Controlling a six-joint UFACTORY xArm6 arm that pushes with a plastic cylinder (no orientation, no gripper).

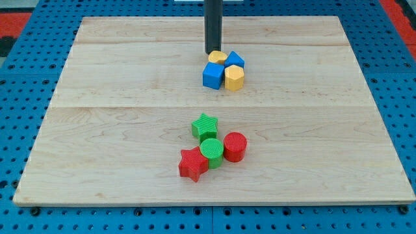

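The dark rod comes down from the view's top, and the tip (pixel 212 52) sits on the wooden table (pixel 117 130). The end effector is only this one rod, with no parts to open or close, and it holds nothing.

The tip is right at the top left of a small bunch of four blocks. The nearest one is the small yellow block (pixel 217 58), just below and to the right of the tip; it looks to be touching it, but that is hard to tell. To the right of that is a small blue block (pixel 235 60). Below the tip is the blue cube (pixel 212 75). Beside the cube, below and to the right of the tip, is the yellow hexagon (pixel 234 77). These four blocks are packed close together.

A second bunch lies well below the tip, nearer the view's bottom. The green star (pixel 205 125) is at its top. Under it is the green cylinder (pixel 211 151). The red cylinder (pixel 234 146) is on the right, and the red star (pixel 193 164) is at the lower left. These four sit tight together too.

A blue board with holes (pixel 26 117) shows all around the table.
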